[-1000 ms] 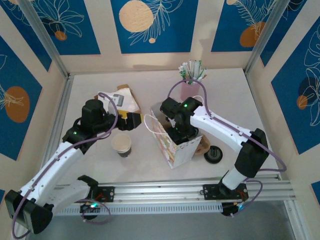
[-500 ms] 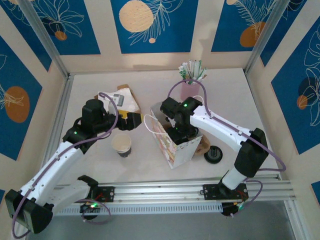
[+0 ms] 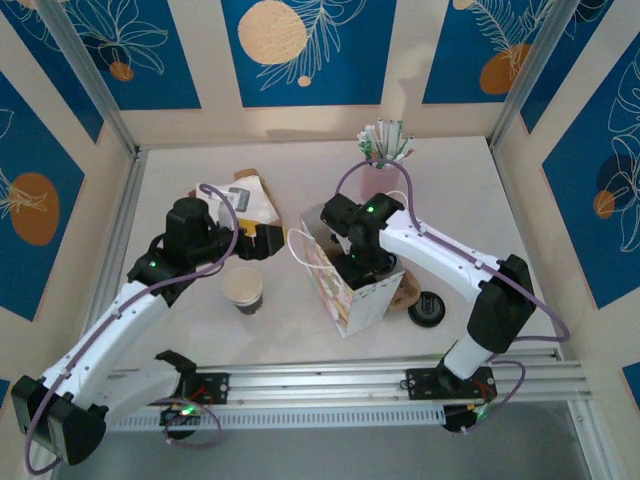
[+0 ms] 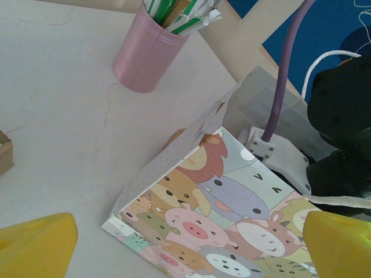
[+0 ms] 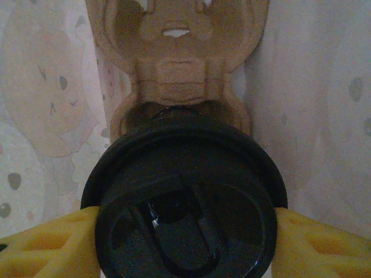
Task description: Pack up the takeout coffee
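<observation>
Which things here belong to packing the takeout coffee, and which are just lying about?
Job in hand:
coffee, held by the right gripper
bag
carrier inside the bag

Lying about:
lidless cup
loose lid
straw pot
brown packet

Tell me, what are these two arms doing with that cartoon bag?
The right gripper holds the takeout coffee by its black lid, down inside the cartoon bag, close to a cardboard cup carrier. The left gripper hangs open beside the bag, holding nothing. A lidless cup stands left of the bag, and a loose lid lies to its right.
</observation>
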Controlling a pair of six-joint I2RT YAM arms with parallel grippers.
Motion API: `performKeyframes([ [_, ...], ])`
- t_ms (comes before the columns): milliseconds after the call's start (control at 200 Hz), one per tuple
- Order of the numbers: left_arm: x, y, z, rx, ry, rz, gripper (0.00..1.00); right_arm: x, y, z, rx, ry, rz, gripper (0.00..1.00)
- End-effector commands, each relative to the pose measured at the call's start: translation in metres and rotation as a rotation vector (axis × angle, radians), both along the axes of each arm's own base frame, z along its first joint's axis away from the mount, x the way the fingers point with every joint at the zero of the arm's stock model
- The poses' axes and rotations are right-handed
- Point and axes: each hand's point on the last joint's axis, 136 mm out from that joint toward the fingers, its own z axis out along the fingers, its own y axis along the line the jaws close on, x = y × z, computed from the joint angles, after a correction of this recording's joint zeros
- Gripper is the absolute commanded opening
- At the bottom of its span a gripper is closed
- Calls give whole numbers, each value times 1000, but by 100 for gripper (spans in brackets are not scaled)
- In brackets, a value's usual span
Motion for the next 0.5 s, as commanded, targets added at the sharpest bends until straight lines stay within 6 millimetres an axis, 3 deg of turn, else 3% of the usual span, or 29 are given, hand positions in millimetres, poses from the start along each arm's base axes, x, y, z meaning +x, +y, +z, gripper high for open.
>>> performKeyframes([
  [0,-1,-6,11,-7,-43,-29,100,-5,-1,-8,-5,43,6,58],
  [495,0,-7,13,-8,-45,-30,100,-2,0,-13,0,49,4,58],
])
